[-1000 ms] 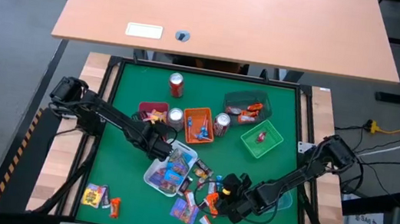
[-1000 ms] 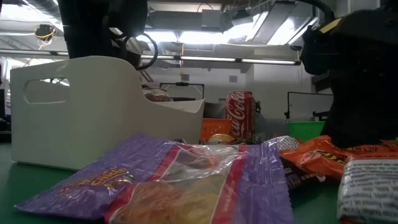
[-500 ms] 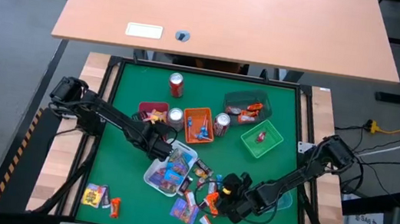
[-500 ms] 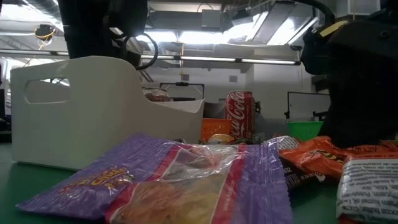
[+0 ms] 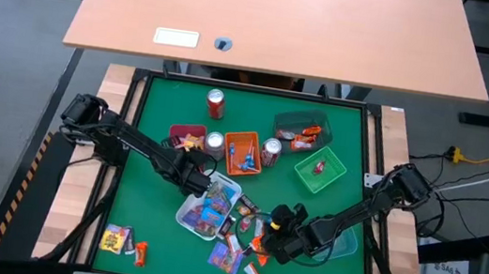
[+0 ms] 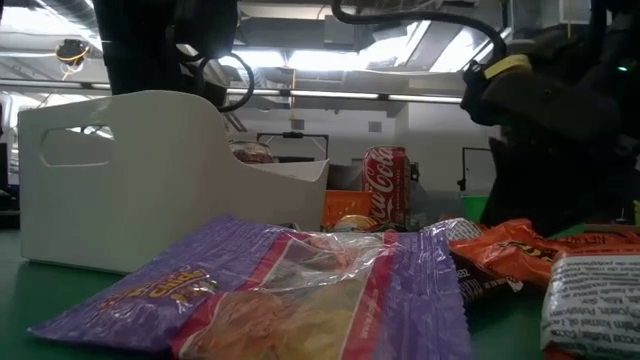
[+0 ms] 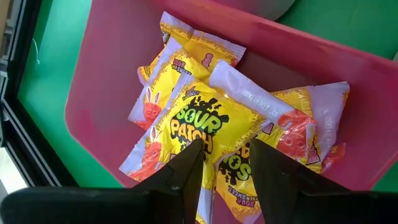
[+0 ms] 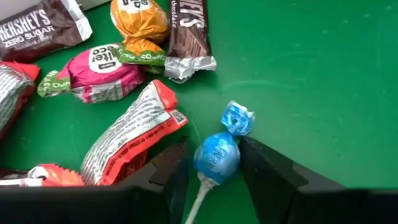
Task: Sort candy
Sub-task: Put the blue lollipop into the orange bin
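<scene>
Candy lies loose on the green mat (image 5: 145,209) around the white tray (image 5: 207,206). One piece is a blue lollipop (image 8: 216,155), lying flat on the mat. My right gripper (image 8: 213,144) (image 5: 263,244) is open, low over it, a finger on each side of its head. Over the pink tray (image 7: 99,93) (image 5: 186,136) my left gripper (image 7: 226,144) (image 5: 189,152) stands open above yellow Sour Patch packets (image 7: 196,124). One packet shows in the gap between its fingers. My right gripper slants down at the blue lollipop's wrapped head (image 8: 217,158), its fingers (image 8: 264,171) close on both sides. Whether they touch it I cannot tell. My left gripper points down at the yellow packets. Whether its fingers (image 7: 186,171) touch one I cannot tell.
Orange (image 5: 243,151), green (image 5: 320,170) and dark (image 5: 300,130) trays stand toward the far side, with three soda cans (image 5: 216,104) among them. Red-and-white, pink and brown wrapped pieces (image 8: 134,140) lie just beside the lollipop. More candy (image 5: 122,241) lies near left.
My right gripper has swung a little toward the table's far side, staying low over the loose candy. Its arm shows farther left in the low view.
</scene>
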You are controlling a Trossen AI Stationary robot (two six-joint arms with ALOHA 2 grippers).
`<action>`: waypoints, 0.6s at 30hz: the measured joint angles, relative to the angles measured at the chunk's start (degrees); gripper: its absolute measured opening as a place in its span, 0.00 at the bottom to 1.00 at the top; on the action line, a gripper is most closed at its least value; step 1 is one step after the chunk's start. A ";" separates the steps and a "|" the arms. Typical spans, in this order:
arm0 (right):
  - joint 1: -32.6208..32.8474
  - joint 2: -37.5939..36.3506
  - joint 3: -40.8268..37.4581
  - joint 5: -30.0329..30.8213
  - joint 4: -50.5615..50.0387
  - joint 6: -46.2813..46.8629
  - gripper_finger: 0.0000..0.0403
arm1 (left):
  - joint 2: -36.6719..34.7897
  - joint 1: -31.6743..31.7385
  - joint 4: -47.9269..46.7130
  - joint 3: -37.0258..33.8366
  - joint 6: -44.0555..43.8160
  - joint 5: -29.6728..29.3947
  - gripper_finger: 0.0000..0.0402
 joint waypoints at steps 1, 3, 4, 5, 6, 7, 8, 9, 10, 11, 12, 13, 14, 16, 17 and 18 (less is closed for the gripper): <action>0.00 0.00 0.00 -0.06 -0.06 -0.06 0.34 | 0.00 0.00 0.02 0.00 -0.01 0.00 0.30; 0.09 0.00 -0.02 -0.32 -0.24 -0.11 0.30 | 0.00 0.00 0.04 0.00 -0.01 0.00 0.30; 0.10 0.00 -0.02 -0.32 -0.31 -0.11 0.27 | 0.00 0.00 0.04 0.00 0.00 -0.01 0.30; 0.11 -0.04 -0.02 -0.31 -0.28 -0.13 0.24 | 0.00 0.00 0.07 0.00 0.00 -0.02 0.30; 0.11 -0.04 -0.02 -0.32 -0.29 -0.13 0.22 | 0.00 0.00 0.07 0.00 -0.01 0.00 0.30; 0.11 -0.07 -0.02 -0.35 -0.28 -0.13 0.19 | 0.00 0.00 0.09 0.00 0.00 -0.01 0.30; 0.11 -0.07 -0.02 -0.35 -0.28 -0.14 0.18 | 0.00 0.00 0.09 0.00 -0.01 -0.02 0.30; 0.11 -0.07 -0.02 -0.37 -0.28 -0.14 0.17 | 0.00 0.00 0.09 0.00 -0.01 0.00 0.30; 0.11 -0.07 -0.02 -0.38 -0.26 -0.13 0.17 | 0.00 0.00 0.09 0.00 0.00 -0.02 0.30; 0.11 -0.07 -0.02 -0.39 -0.24 -0.15 0.17 | 0.00 0.00 0.09 0.00 -0.01 0.00 0.30; 0.11 -0.09 -0.02 -0.43 -0.22 -0.14 0.18 | 0.00 0.00 0.09 0.00 -0.01 0.00 0.30; 0.11 -0.09 -0.02 -0.51 -0.20 -0.15 0.20 | 0.00 0.00 0.11 0.00 -0.01 0.14 0.30; 0.11 -0.09 -0.02 -0.76 -0.20 -0.16 0.22 | 0.00 0.00 0.14 0.00 -0.02 0.73 0.30; 0.08 -0.51 -0.04 -1.78 -0.29 -0.16 0.27 | 0.00 0.00 0.15 0.00 -0.08 2.88 0.30; 0.04 -0.75 -0.04 -2.45 -0.31 -0.22 0.29 | 0.00 0.00 0.15 0.00 -0.08 3.99 0.30; 0.04 -1.13 -0.06 -2.99 -0.35 -0.17 0.29 | 0.00 -0.03 0.15 0.00 -0.08 5.10 0.30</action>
